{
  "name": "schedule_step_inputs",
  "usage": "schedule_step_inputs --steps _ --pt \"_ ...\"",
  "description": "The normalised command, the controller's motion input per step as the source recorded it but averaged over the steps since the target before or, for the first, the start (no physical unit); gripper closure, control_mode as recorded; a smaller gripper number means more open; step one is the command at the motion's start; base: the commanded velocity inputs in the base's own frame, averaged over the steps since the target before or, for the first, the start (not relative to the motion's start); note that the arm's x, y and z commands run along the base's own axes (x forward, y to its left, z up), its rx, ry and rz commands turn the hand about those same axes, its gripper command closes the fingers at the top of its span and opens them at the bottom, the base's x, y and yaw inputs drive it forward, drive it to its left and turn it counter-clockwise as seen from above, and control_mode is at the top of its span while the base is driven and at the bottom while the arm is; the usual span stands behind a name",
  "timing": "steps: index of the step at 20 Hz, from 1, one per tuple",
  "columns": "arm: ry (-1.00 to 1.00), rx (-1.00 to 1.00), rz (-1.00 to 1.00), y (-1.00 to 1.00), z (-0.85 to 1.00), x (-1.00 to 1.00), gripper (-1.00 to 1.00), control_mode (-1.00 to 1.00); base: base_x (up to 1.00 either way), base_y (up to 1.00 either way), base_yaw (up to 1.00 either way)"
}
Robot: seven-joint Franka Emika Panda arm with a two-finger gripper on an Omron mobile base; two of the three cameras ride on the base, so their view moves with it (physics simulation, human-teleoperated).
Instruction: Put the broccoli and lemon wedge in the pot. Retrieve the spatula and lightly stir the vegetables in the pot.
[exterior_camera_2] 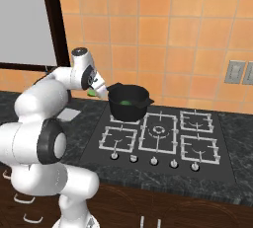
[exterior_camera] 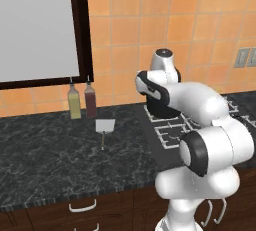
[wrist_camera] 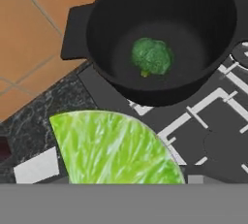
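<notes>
On the worktop in the left base view, the spatula (exterior_camera: 105, 126) lies near the back edge, just in front of 2 bottles (exterior_camera: 82, 100), well left of the stove (exterior_camera: 172, 127). From the right base view, the gripper (exterior_camera_2: 97, 91) hangs beside the pot (exterior_camera_2: 128, 101) on the stove's back-left burner, clamped on the lemon wedge (exterior_camera_2: 92, 93). Seen from the hand, the wedge (wrist_camera: 114, 148) fills the foreground; broccoli (wrist_camera: 152, 56) sits inside the pot (wrist_camera: 203, 19).

Orange tiled wall (exterior_camera_2: 163, 39), dark counter (exterior_camera: 45, 160)
</notes>
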Motion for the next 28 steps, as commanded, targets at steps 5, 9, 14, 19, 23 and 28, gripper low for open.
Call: schedule_step_inputs --steps 5,9,14,19,23,28 --pt "0.05 0.0 -0.04 -0.56 0.16 0.95 1.0 -1.0 0.0 0.0 0.0" --pt "0.0 -0.01 -0.02 -0.61 -0.53 0.74 1.0 -1.0 0.0 0.0 0.0" --pt "0.0 -0.05 -0.03 -0.51 -0.73 0.32 1.0 -1.0 0.0 0.0 0.0" --pt "0.0 -0.06 -0.02 -0.29 -0.48 0.33 1.0 -1.0 0.0 0.0 0.0" --pt "0.0 -0.02 0.0 -0.11 -0.35 0.21 1.0 -1.0 0.0 0.0 0.0" --pt "0.0 0.0 0.0 -0.09 -0.31 0.0 -1.0 -1.0 0.0 0.0 0.0"
